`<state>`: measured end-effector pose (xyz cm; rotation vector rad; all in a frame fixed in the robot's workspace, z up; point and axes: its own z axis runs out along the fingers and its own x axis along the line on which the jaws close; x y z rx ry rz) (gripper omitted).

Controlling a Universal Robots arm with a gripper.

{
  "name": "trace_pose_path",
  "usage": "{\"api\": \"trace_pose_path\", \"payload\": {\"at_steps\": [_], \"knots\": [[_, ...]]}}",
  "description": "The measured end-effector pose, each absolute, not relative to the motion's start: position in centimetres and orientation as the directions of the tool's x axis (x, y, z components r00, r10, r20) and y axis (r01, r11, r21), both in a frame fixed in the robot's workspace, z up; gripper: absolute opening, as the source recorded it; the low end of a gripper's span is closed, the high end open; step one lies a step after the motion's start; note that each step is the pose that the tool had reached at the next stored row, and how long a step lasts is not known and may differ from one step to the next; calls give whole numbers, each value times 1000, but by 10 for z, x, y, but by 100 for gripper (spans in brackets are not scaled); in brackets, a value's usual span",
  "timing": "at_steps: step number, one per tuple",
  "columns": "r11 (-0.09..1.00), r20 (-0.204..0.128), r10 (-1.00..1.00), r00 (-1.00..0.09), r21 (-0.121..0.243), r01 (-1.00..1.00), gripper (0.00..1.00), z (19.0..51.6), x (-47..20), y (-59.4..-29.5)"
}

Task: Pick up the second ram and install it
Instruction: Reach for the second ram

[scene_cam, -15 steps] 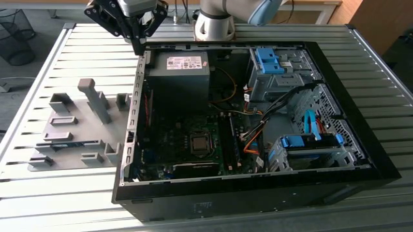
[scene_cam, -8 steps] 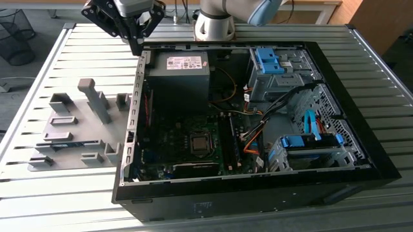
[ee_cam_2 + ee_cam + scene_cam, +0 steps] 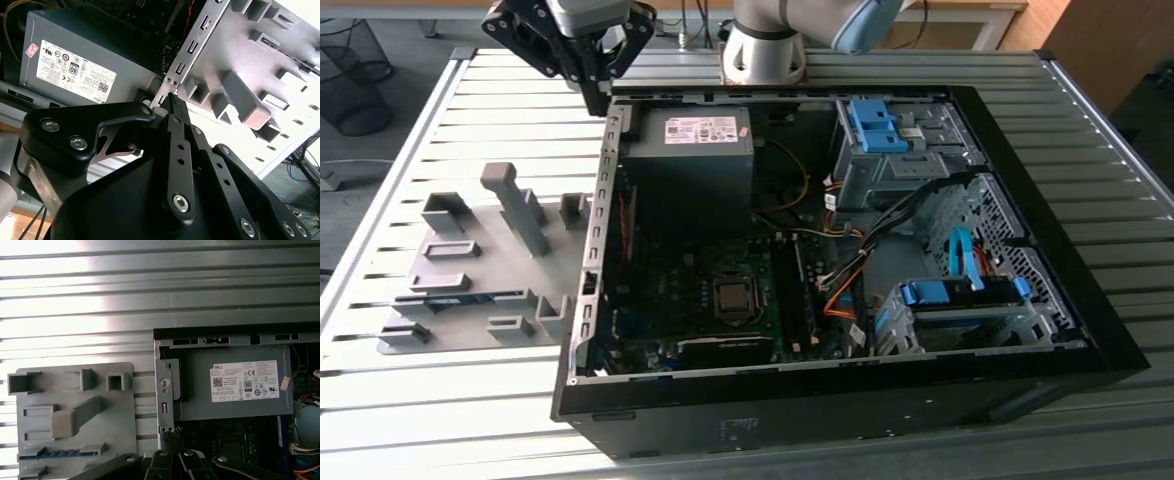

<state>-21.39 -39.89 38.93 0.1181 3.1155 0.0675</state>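
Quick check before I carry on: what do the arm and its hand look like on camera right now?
The arm is silver-grey tubing with rounded joints and a pale blue joint cap. The hand is matte black, built from jointed linkage bars. Its fingers are dotted with silver screw heads and small holes, and they narrow to ridged tips.

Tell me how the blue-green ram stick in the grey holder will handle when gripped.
The long, narrow blue-green circuit-board stick is probably stiff and light: it lies straight and thin in its slot on the grey plastic holder plate. With only a narrow strip showing between the slot's walls, a grip may be slim and could let it tilt.
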Motion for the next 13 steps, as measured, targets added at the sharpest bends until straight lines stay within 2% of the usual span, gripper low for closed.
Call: {"api": "trace_pose_path", "payload": {"at_steps": [13], "knots": [[996,-19,76,-997,44,75,10,388,-221,-399]]}}
